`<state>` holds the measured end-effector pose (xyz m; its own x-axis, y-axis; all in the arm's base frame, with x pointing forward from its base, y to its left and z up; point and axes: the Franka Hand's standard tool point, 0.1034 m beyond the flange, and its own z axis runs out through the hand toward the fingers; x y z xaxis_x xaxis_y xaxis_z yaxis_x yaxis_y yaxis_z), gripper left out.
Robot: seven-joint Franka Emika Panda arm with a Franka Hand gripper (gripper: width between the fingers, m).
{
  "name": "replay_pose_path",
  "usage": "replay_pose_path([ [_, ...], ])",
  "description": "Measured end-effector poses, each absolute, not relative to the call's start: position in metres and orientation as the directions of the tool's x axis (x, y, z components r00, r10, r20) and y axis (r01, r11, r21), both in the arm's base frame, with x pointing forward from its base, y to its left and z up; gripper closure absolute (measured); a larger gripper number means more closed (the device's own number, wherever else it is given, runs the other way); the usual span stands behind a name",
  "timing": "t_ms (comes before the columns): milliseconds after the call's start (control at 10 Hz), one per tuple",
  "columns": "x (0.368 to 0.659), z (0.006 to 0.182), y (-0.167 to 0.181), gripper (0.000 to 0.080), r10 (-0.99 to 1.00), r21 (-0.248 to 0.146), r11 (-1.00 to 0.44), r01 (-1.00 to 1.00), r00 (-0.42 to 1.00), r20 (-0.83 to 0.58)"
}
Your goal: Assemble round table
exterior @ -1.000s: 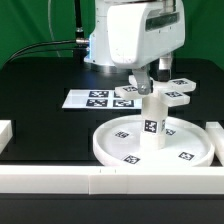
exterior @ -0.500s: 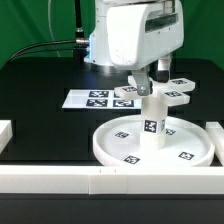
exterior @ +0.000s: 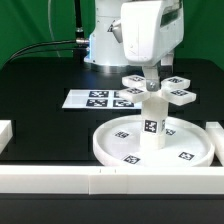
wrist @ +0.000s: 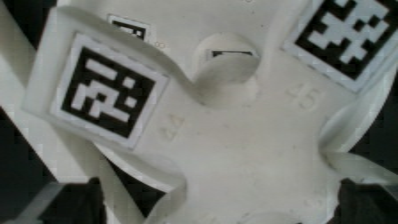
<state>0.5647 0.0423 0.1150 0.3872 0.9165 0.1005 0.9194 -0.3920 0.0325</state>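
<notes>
The large rimmed round disc (exterior: pixel 108 150) lies flat near the front of the black table. The short thick cylinder leg (exterior: pixel 153 122) stands upright on its middle. The small cross-shaped piece (exterior: pixel 180 96) rests on top of the leg with its tagged arms spread level. My gripper (exterior: pixel 151 78) hangs straight down over the cross piece and is open. In the wrist view the cross-shaped piece (wrist: pixel 222 120) fills the picture, and my gripper (wrist: pixel 217 200) has a dark finger on each side of it. Whether the fingers touch it I cannot tell.
The marker board (exterior: pixel 92 98) lies behind the disc toward the exterior view's left. Long white border rails run along the front (exterior: pixel 60 180) and stand at both sides (exterior: pixel 5 133), (exterior: pixel 216 132). The arm's white body rises at the back.
The wrist and gripper have swung toward the exterior view's right over the leg. More of the cross piece's arms show now. The jaws stay wide.
</notes>
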Motion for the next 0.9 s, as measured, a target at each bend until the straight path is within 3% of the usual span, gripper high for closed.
replay_pose_path([
  [300,0.5647,0.1148,0.0420,0.0151,0.917,0.033,-0.390,0.920,0.385,0.100],
  [600,0.5650,0.1149,0.0438,0.0151,0.990,0.064,-0.133,0.989,0.129,0.062],
  [900,0.5644,0.1134,0.0404,0.0151,0.995,0.065,-0.082,0.995,0.078,0.056],
])
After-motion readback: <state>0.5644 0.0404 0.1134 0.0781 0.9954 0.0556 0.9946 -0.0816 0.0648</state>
